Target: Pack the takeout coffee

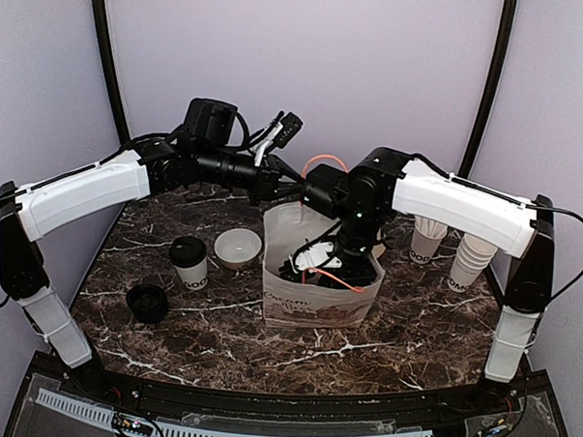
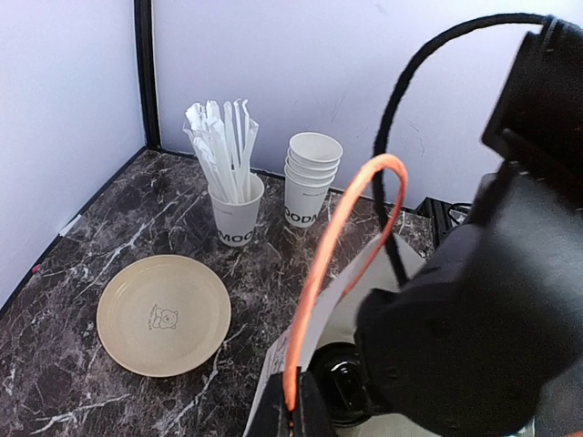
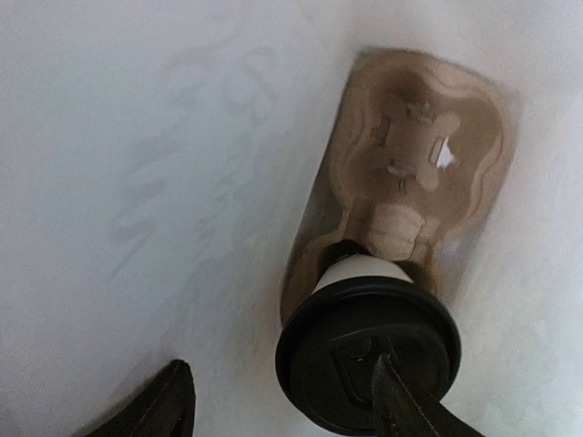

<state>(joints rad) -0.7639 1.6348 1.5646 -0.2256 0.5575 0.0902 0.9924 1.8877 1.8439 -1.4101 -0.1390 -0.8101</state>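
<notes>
Right gripper (image 3: 287, 402) open inside white paper bag (image 1: 312, 305), over black-lidded white paper cup (image 3: 364, 350) seated in brown pulp carrier (image 3: 419, 173). Left gripper (image 2: 293, 417) pinched shut on bag's orange handle. Second lidded cup (image 1: 189, 262) on dark marble table (image 1: 383, 348), left of bag.

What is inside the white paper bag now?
A brown cup carrier with one black-lidded cup in it; the right gripper stands open over it. The lid hides the cup's base.
</notes>
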